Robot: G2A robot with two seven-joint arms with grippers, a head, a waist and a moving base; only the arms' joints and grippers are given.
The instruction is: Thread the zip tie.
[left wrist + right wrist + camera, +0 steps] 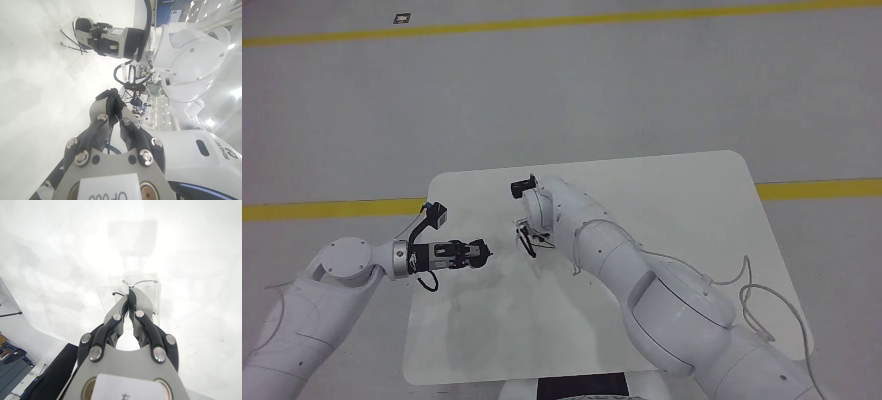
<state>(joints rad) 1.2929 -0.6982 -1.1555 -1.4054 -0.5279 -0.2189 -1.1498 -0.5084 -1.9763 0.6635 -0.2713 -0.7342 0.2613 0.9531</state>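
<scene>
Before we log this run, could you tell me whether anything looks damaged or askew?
The black padding at the tip of the left claw looks ragged, with loose flaps sticking out. At the right claw, the zip ties at the clear stand cross one another instead of lying straight.

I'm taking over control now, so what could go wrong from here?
1. The right gripper is shut where several zip ties cross in the clear box; it may lift more than one.
2. The left gripper pinches its thin black strand at the tips; it could slip.
</scene>
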